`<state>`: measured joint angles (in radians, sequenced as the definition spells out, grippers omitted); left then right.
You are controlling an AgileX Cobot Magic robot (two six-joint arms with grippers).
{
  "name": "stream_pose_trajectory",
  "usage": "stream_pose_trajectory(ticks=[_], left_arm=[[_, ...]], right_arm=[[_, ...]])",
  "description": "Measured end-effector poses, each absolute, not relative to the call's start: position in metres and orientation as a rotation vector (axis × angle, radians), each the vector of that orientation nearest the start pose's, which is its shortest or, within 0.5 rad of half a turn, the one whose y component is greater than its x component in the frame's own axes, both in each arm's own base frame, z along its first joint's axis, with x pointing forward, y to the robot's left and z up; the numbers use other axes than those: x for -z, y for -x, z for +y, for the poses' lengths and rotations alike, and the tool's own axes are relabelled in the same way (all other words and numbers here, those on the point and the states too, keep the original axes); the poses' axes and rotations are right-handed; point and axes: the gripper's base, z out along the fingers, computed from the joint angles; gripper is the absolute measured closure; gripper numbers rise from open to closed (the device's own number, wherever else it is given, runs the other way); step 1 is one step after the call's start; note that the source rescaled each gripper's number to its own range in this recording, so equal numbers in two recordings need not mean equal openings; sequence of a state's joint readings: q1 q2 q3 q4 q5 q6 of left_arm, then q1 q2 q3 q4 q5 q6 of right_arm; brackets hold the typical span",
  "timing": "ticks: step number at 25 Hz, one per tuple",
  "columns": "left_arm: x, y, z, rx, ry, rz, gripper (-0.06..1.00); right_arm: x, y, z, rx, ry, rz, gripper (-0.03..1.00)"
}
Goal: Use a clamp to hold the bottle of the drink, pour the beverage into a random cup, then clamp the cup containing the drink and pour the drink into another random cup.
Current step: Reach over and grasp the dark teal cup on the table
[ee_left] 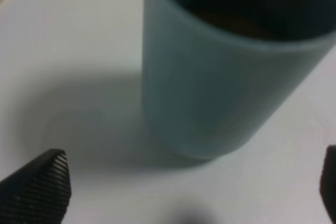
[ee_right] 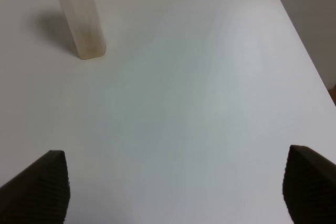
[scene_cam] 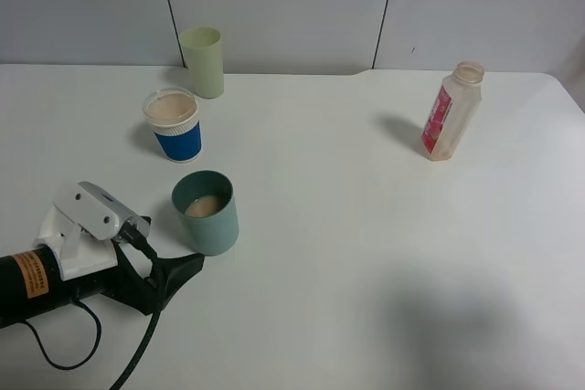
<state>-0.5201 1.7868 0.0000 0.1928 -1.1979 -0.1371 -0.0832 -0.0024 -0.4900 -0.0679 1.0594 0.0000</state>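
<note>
Finds the teal cup [scene_cam: 207, 216] upright on the white table [scene_cam: 366, 262], with a shallow pool of pale beige drink [scene_cam: 203, 205] at its bottom. Finds the left gripper [ee_left: 186, 190] low over the table on the near left side of the teal cup, jaws spread wide with nothing between them. Places its ribbed black fingertips [ee_left: 44, 182] short of the cup's base, not touching it. Notes a white camera housing [scene_cam: 91, 212] and black cables [scene_cam: 137, 353] on that arm, left of the teal cup. Finds the blue paper cup [scene_cam: 175, 130] upright just behind and slightly left of the teal cup, apart from it. Cannot tell whether the beige inside it is liquid or lining. Finds a pale yellow-green tumbler [scene_cam: 203, 61] upright farther behind the teal cup, beyond the paper cup, contents not visible. Finds the bottle [scene_cam: 450, 114] standing capless well to the right of the teal cup and somewhat behind it, red-pink label on the side toward that cup, clear body showing only a faint beige film. Finds the right gripper [ee_right: 176, 190] above bare table, well to the right of the teal cup, jaws spread and pinching nothing, the bottle ahead of its tips and clear of them.
</note>
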Motion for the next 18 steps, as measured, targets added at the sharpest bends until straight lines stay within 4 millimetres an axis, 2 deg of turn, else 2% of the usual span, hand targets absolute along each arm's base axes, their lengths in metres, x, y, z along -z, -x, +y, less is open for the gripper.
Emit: stream_pose_trajectory(ticks=[9,12,13,14,18], left_arm=[[-0.0923,-0.1384,-0.0933,0.466,-0.602,2.032,0.1],[-0.0923,-0.1384,-0.0933,0.46,-0.613,2.028,0.15],[-0.0923,-0.1383,-0.0933,0.46,-0.615,2.027,0.19],[-0.0923,-0.1381,-0.0936,0.463,-0.619,2.026,0.28],[-0.0924,-0.1376,-0.0943,0.469,-0.63,2.024,0.32]], right_arm=[[-0.2747,0.0046,-0.005,0.133,-0.088,2.049,0.3],[-0.2747,0.0046,-0.005,0.133,-0.088,2.049,0.3],[-0.2747,0.0046,-0.005,0.133,-0.088,2.049,0.3],[-0.2747,0.0046,-0.005,0.133,-0.088,2.049,0.3],[-0.2747,0.0046,-0.005,0.133,-0.088,2.049,0.3]])
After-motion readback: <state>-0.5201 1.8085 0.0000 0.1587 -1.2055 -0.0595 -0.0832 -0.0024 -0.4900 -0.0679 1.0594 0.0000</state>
